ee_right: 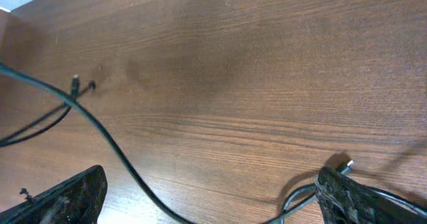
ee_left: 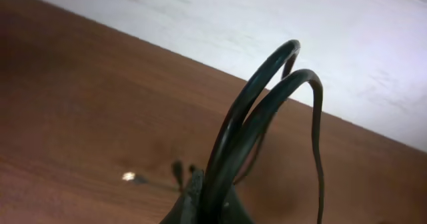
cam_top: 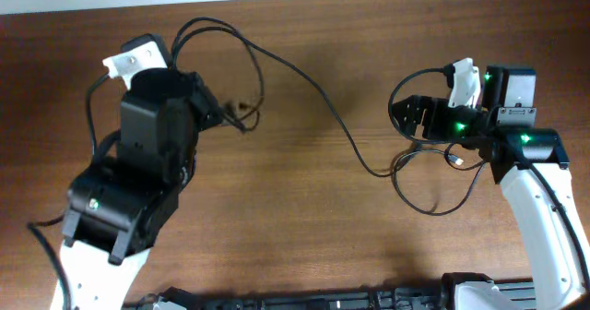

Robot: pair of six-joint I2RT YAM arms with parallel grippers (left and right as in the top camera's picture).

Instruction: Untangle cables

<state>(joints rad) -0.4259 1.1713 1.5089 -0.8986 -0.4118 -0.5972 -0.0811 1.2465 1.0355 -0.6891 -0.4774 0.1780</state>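
The left pincer (ee_left: 200, 199) was closed tight on a doubled loop of the cables (ee_left: 250, 121) near the far left corner of the worktop (cam_top: 277, 236), and the loop stood up above its fingers. One of them ran across the middle toward the right edge and passed below the right pincer (ee_right: 210, 181), which was wide open and held nothing. A small metal plug (ee_right: 345, 163) lay just beside one finger.

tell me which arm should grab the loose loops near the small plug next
Right. The right gripper is open, with the loose loops and plug right beside it; the left gripper is shut on a doubled cable, far from them.
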